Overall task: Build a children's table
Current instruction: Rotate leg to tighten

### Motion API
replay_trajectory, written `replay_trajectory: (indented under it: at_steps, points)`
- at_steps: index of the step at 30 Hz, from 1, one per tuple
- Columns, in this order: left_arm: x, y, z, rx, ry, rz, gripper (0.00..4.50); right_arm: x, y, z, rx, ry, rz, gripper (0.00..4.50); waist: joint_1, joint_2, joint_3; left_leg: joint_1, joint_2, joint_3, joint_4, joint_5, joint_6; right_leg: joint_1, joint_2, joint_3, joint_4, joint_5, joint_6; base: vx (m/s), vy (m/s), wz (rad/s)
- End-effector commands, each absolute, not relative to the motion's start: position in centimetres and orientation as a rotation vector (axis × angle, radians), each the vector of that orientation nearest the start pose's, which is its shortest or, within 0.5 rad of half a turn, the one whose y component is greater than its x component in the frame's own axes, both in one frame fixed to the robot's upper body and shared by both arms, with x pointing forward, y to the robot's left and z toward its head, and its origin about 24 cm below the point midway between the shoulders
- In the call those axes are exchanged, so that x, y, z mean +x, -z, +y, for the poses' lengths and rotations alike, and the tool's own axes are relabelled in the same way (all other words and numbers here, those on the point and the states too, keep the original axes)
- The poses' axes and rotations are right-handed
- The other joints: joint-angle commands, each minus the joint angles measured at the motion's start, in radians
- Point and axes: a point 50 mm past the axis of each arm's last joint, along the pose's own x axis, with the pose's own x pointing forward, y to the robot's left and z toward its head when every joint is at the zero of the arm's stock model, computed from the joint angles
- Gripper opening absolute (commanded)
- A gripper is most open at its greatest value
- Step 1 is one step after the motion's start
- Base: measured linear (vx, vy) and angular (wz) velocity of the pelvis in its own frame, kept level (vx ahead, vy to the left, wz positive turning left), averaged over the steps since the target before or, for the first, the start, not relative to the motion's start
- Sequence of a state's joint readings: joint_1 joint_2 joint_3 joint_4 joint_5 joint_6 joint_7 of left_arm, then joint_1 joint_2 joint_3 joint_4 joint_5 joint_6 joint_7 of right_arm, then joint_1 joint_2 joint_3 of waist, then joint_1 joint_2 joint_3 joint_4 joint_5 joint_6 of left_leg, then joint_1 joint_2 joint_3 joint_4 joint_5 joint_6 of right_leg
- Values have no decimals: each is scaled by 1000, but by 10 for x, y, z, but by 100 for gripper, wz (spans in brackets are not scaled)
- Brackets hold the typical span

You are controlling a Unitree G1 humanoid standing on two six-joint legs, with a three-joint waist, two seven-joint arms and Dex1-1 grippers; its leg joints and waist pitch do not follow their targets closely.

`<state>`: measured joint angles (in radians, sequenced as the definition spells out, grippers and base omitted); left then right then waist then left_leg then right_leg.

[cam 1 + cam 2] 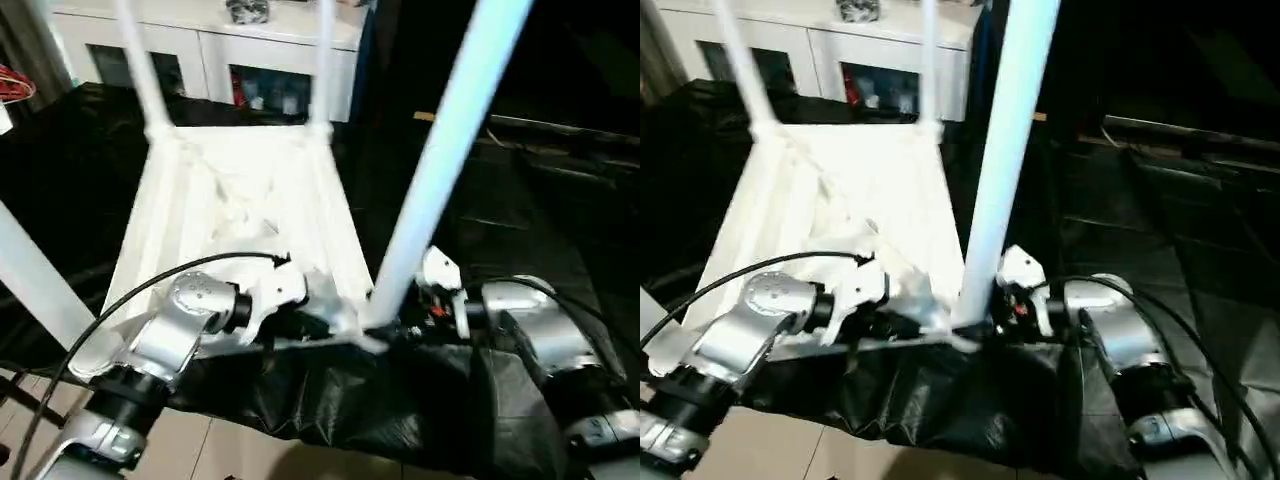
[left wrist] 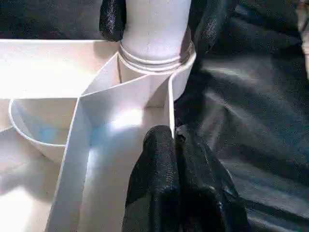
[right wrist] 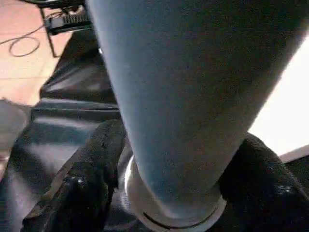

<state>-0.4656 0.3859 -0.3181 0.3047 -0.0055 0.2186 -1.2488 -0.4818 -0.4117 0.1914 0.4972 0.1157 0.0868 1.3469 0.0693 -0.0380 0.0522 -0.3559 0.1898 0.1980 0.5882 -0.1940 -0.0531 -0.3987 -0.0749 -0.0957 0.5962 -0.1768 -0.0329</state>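
An upside-down white tabletop (image 1: 235,215) lies on black sheeting (image 1: 400,400) over a tiled floor (image 1: 230,450), with a glass-doored white cabinet (image 1: 215,50) behind. The right gripper (image 3: 169,188) clasps the near leg (image 1: 440,160) at its corner socket (image 2: 154,72); the left gripper (image 2: 176,179) is pinched closed on the tabletop's thin edge wall.

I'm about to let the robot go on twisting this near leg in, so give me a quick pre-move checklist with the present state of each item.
1. Right gripper fingers around the near leg base: ok.
2. Left gripper shut, gripping the tabletop's edge wall beside the corner socket: ok.
3. Leg standing in the socket: ok.
4. Leg fully seated: cannot tell.
5. Two far legs up in their sockets: ok.
6. Tabletop underside up on the black sheet: ok.
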Motion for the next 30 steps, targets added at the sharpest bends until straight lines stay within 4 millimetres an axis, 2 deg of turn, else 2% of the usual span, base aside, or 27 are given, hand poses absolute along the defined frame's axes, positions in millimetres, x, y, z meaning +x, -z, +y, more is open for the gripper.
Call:
replay_trajectory:
  at_steps: [1, 2, 3, 7, 11, 13, 14, 15, 16, 18, 19, 20, 22, 24, 25, 26, 27, 28, 29, 30]
  points:
    - [283, -67, 105, 391, 1535, 358, 0, 288, -46, -143, -215, -1512, 405, 277, 0, 3, -62, 9, 57, -22, -63, -160, 64, 52, -82, 63, -65, -207, -219, 0, 0, 0]
    - [283, -67, 105, 391, 1535, 358, 0, 288, -46, -143, -215, -1512, 405, 277, 0, 3, -62, 8, 57, -22, -64, -163, 61, 53, -83, 63, -65, -221, -214, 0, 0, 0]
    - [283, -67, 106, 392, 1542, 364, 0, 288, -47, -143, -214, -1514, 404, 252, 0, 2, -62, 8, 57, -22, -64, -164, 60, 52, -82, 63, -65, -225, -211, 0, 0, 0]
    - [286, -66, 106, 405, 1502, 367, 0, 284, -45, -141, -199, -1533, 409, 221, 2, 3, -63, 11, 57, -22, -64, -163, 53, 50, -81, 63, -65, -227, -207, 0, 0, 0]
    - [292, -64, 102, 413, 1424, 362, 0, 282, -42, -138, -188, -1518, 407, 213, 7, 2, -62, 12, 57, -22, -63, -165, 53, 49, -81, 64, -67, -230, -203, 0, 0, 0]
    - [301, -63, 95, 414, 1305, 349, 0, 286, -38, -131, -164, -1422, 378, 206, 11, 0, -59, 14, 56, -21, -63, -183, 46, 47, -82, 64, -74, -272, -192, 0, 0, 0]
    - [302, -63, 94, 414, 1296, 348, 0, 286, -37, -130, -164, -1412, 375, 206, 10, 1, -56, 20, 55, -20, -65, -201, 36, 40, -81, 65, -80, -305, -183, 0, 0, 0]
    - [306, -63, 90, 405, 1246, 343, 0, 290, -34, -125, -160, -1332, 365, 206, 9, 1, -54, 22, 54, -21, -65, -216, 29, 40, -82, 64, -83, -332, -177, 0, 0, 0]
    - [307, -63, 87, 399, 1220, 343, 0, 294, -31, -122, -157, -1271, 366, 203, 2, -2, -50, 19, 51, -29, -69, -266, 11, 45, -84, 57, -92, -444, -140, 0, 0, 0]
    - [309, -63, 85, 395, 1203, 341, 0, 298, -28, -119, -155, -1207, 362, 199, -5, -1, -50, 23, 51, -31, -69, -286, 3, 39, -86, 56, -99, -495, -119, 0, 0, 0]
    - [311, -63, 79, 383, 1171, 340, 0, 304, -24, -113, -142, -1103, 365, 198, -15, -3, -49, 22, 48, -35, -69, -306, -2, 40, -87, 52, -104, -534, -103, 0, 0, 0]
    - [311, -63, 79, 382, 1168, 340, 0, 305, -24, -112, -141, -1097, 365, 197, -30, -3, -47, 16, 46, -39, -71, -318, -5, 42, -84, 48, -107, -559, -89, 0, 0, 0]
    - [312, -62, 70, 368, 1143, 336, 0, 310, -20, -102, -123, -1003, 371, 197, -41, -2, -48, 17, 44, -44, -71, -335, -5, 42, -87, 43, -116, -586, -72, 0, 0, 0]
    - [314, -62, 61, 355, 1118, 330, 0, 315, -16, -91, -105, -884, 381, 196, -56, 0, -44, 14, 43, -48, -72, -363, -10, 40, -84, 37, -119, -612, -63, 0, 0, 0]
    - [315, -63, 54, 353, 1088, 321, 0, 318, -14, -77, -73, -811, 390, 196, -64, 1, -47, 17, 42, -50, -70, -372, -15, 39, -87, 36, -121, -619, -58, 0, 0, 0]
    - [316, -63, 52, 354, 1082, 319, 0, 319, -14, -74, -66, -801, 392, 196, -73, 4, -48, 16, 43, -55, -73, -382, -17, 42, -88, 33, -122, -607, -63, 0, 0, 0]
    - [316, -63, 52, 354, 1082, 319, 0, 319, -14, -74, -66, -801, 392, 196, -74, 5, -49, 15, 44, -57, -74, -384, -15, 45, -89, 31, -123, -595, -64, 0, 0, 0]
    - [315, -64, 47, 347, 1081, 310, 0, 316, -17, -58, -53, -843, 377, 196, -78, 9, -49, 16, 48, -59, -77, -398, -10, 44, -87, 32, -121, -540, -81, 0, 0, 0]
    - [315, -64, 47, 347, 1081, 309, 0, 316, -17, -57, -53, -846, 376, 196, -78, 9, -49, 18, 47, -58, -77, -404, -9, 42, -87, 33, -121, -527, -87, 0, 0, 0]
    - [315, -64, 46, 345, 1083, 308, 0, 315, -18, -55, -44, -861, 369, 231, -77, 8, -49, 21, 47, -56, -76, -408, -8, 39, -86, 35, -121, -516, -94, 0, 0, 0]
